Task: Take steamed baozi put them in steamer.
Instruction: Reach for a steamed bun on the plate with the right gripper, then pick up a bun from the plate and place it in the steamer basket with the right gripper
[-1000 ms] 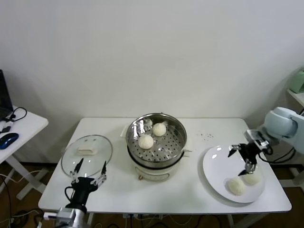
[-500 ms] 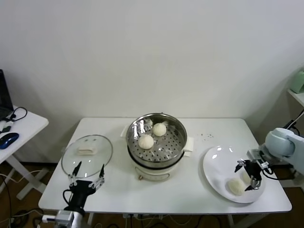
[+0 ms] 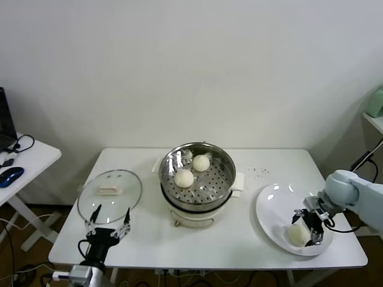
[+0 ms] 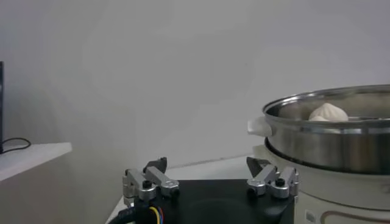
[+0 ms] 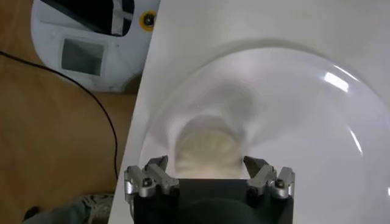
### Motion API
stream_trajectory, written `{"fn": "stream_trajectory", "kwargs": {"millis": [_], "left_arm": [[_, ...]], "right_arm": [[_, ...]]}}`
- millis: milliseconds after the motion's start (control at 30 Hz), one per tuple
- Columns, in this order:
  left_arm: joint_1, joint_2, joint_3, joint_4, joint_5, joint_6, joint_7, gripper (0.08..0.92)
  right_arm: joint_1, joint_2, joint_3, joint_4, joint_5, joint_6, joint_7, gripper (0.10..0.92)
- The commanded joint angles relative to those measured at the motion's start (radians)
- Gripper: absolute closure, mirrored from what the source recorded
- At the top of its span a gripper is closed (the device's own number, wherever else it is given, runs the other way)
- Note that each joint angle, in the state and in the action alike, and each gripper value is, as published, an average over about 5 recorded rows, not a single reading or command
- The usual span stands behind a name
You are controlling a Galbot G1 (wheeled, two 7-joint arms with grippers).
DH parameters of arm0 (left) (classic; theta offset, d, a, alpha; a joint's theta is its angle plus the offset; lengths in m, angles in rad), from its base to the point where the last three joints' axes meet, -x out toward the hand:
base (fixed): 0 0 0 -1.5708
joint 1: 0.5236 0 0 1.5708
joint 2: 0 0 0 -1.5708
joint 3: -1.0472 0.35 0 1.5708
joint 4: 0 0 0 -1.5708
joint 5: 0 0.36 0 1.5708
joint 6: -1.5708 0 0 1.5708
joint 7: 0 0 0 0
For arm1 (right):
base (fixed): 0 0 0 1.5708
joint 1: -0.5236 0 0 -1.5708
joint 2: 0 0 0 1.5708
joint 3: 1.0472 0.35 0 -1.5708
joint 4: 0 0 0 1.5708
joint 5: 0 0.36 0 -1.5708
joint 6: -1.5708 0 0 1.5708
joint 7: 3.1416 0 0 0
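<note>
The steel steamer [image 3: 222, 182] stands mid-table on its cream cooker base and holds two baozi [image 3: 184, 178] [image 3: 201, 162]. It also shows in the left wrist view [image 4: 329, 137], with one baozi [image 4: 328, 112] above the rim. On the white plate [image 3: 274, 206] at the right, one baozi [image 3: 295, 234] shows beside my right gripper [image 3: 307, 227]; a second one is hidden behind it. In the right wrist view my right gripper [image 5: 207, 164] is open, low over the plate [image 5: 304, 122], with a baozi [image 5: 209, 152] between its jaws. My left gripper [image 3: 108, 230] is open and empty at the front left table edge.
A round glass lid [image 3: 122, 179] with a white handle [image 3: 109, 190] lies on the table left of the steamer. A side table [image 3: 33, 156] with a mouse and cables stands at far left. The floor and a white base show past the table edge in the right wrist view.
My right gripper has moved down and toward the table's front, from above the plate's far side to low around the baozi. My left arm has sunk slightly.
</note>
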Motion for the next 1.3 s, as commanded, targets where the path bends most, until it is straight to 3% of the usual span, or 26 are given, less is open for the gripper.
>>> {"fn": "stream_trajectory", "kwargs": {"millis": [33,167,367,700,1000,1300], "left_arm": [[-0.001,-0.002,0.002,0.001,-0.002,0.001,-0.001,0.177],[0.001,-0.003,0.007,-0.013,-0.016,0.012,-0.003,0.177],[-0.002,-0.005,0.011,-0.016,-0.018,0.017,-0.007,0.177],[-0.002,-0.001,0.008,-0.015,-0.019,0.028,-0.018,0.177],[-0.007,0.001,0.018,-0.023,-0.010,0.036,-0.017,0.177],[-0.006,-0.013,0.031,-0.033,0.011,0.042,-0.018,0.177]], "right_arm": [[-0.025,0.012,0.016,-0.010,-0.025,0.002,-0.003,0.203],[-0.024,0.012,0.018,-0.012,-0.032,0.001,-0.006,0.238],[-0.025,0.011,0.019,-0.010,-0.029,0.000,-0.003,0.354],[0.041,-0.011,0.021,0.026,0.018,0.001,-0.007,0.383],[0.454,-0.016,-0.154,0.177,0.119,0.045,-0.081,0.380],[0.856,0.189,-0.338,0.230,0.109,0.195,-0.140,0.380]]}}
